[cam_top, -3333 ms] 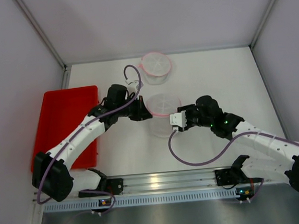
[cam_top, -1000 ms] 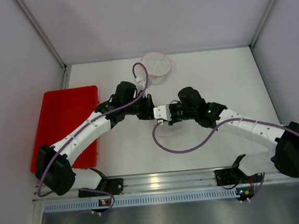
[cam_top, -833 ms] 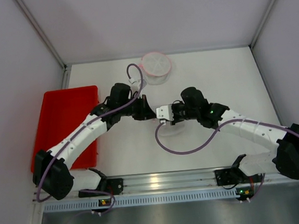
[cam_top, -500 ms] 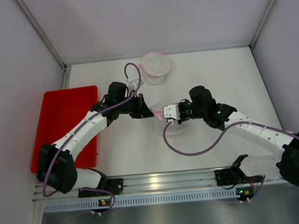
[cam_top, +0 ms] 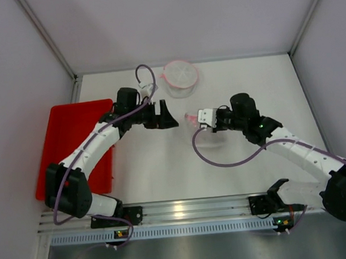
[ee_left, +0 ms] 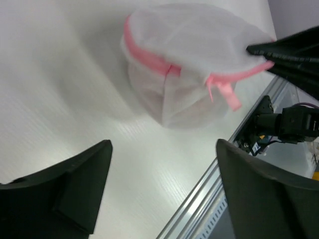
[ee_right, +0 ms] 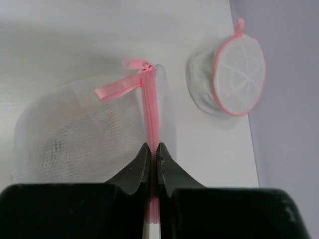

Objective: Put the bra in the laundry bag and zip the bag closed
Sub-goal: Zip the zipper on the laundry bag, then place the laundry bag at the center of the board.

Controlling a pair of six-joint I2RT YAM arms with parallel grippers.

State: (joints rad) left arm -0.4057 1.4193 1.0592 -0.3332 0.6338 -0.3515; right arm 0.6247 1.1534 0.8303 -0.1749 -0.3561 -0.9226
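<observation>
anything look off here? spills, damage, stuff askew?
Nothing spilled or damaged. One oddity: the laundry bag is held only by the right gripper, pinched shut on its pink zipper seam, so it looks pulled lopsided. The left gripper stands open, clear of it. The second bag sits apart, untouched.

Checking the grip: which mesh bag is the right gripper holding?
The nearer bag, pinched by the right gripper at its pink zipper; the far bag sits apart.
</observation>
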